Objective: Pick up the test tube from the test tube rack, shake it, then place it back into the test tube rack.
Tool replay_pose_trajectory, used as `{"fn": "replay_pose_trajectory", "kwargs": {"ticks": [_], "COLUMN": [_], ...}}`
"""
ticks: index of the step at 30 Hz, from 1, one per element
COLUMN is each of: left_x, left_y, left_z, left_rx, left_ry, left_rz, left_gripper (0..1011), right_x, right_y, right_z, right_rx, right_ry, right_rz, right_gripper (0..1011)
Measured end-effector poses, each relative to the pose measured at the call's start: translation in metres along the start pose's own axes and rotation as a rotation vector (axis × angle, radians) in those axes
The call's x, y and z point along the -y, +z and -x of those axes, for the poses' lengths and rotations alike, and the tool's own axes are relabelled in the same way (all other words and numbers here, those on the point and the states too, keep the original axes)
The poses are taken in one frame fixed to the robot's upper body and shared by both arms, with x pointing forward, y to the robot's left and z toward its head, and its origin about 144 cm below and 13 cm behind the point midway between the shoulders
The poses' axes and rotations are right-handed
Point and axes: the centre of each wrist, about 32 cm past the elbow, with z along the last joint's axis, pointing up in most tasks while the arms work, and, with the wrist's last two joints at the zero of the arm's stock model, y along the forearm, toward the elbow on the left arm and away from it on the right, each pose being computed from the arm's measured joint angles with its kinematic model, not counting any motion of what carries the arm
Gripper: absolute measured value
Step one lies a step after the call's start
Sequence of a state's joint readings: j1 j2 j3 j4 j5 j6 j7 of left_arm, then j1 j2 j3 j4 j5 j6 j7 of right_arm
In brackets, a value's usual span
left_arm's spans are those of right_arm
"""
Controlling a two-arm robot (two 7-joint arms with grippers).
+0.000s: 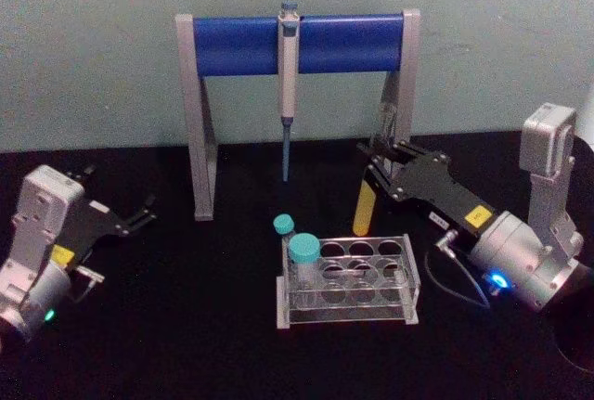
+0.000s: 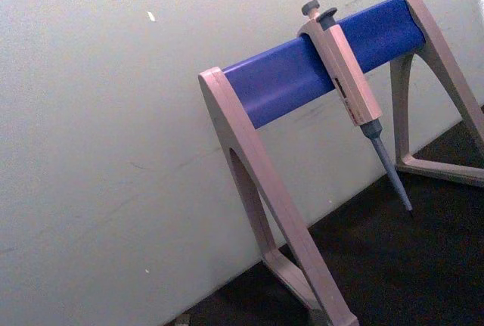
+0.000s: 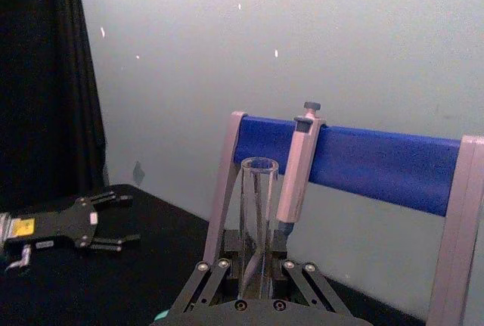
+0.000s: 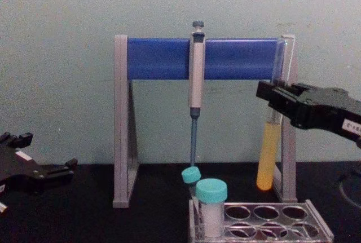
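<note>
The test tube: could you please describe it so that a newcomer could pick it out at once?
Find the tall grey stand with the blue bar. By its right leg, the right gripper holds the test tube upright, above the clear rack. Unlike the short teal-capped vials, it is long, capless, with yellow-orange liquid.

Pale greenish wall (image 1: 93, 38) behind a black table (image 1: 204, 354).
</note>
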State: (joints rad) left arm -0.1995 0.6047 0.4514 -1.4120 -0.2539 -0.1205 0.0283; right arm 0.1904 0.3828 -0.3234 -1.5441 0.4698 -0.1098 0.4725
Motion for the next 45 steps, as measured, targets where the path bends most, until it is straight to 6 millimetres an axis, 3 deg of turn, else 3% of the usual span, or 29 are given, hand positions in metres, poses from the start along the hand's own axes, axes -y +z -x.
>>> {"fn": "replay_pose_trajectory", "kwargs": {"ticks": [10, 45], "left_x": [0.0, 0.0], "left_y": [0.0, 0.0], "left_z": [0.0, 0.0], "left_rx": [0.0, 0.0], "left_ry": [0.0, 0.0], "left_rz": [0.0, 0.0], "left_gripper": [1010, 1010], "right_x": [0.007, 0.004], "right_y": [-0.004, -0.023], "right_z": [0.003, 0.001], "right_rx": [-0.008, 0.002], "right_ry": [0.002, -0.013], "right_rz": [0.033, 0.093], "right_gripper": [230, 230]}}
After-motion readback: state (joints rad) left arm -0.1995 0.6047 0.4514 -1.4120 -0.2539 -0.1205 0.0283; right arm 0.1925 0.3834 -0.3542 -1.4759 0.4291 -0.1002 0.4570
